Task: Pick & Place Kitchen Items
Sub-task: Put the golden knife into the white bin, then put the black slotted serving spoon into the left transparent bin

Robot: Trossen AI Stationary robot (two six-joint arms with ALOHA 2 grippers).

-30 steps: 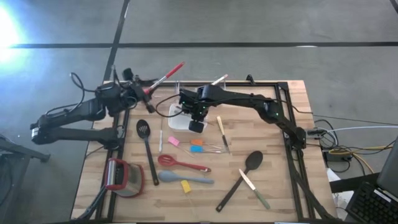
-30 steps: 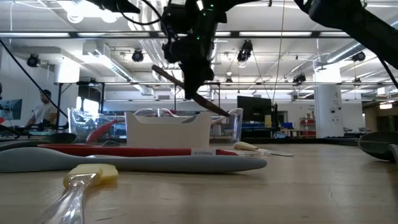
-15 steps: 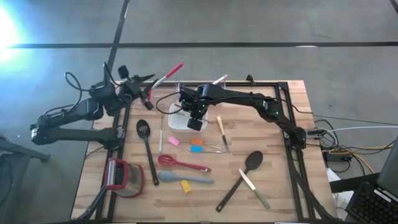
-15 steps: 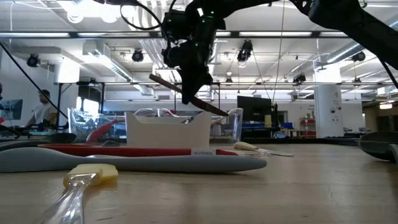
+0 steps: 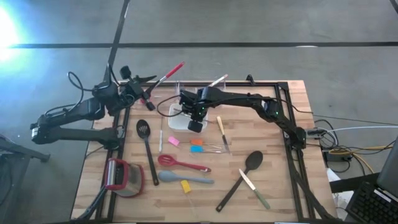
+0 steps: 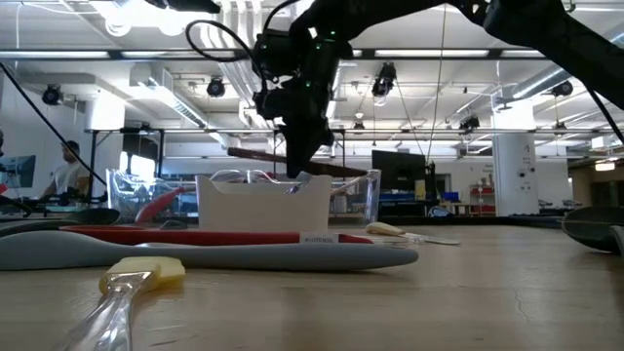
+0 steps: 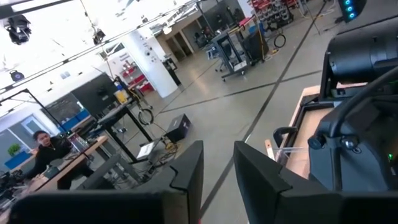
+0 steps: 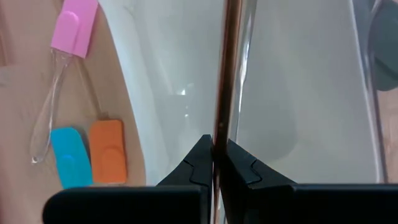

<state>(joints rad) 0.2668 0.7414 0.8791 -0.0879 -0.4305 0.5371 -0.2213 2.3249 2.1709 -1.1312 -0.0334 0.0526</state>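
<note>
Right wrist view shows us the right end effector [image 8: 214,155] clenched on a thin brown stick-like utensil [image 8: 231,68]. Its long axis runs straight away from the fingers, over the white dish [image 8: 186,68]. In the low view the utensil [image 6: 336,168] lies almost level, just above the dish [image 6: 261,205], so we judge the release comes next. The left end effector [image 5: 148,94] waits at the far left of the table [image 5: 280,186], fingers apart and holding nothing.

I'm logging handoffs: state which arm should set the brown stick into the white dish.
Right. The right gripper is shut on the brown stick, directly over the white dish; the left gripper is off the table's edge.
</note>
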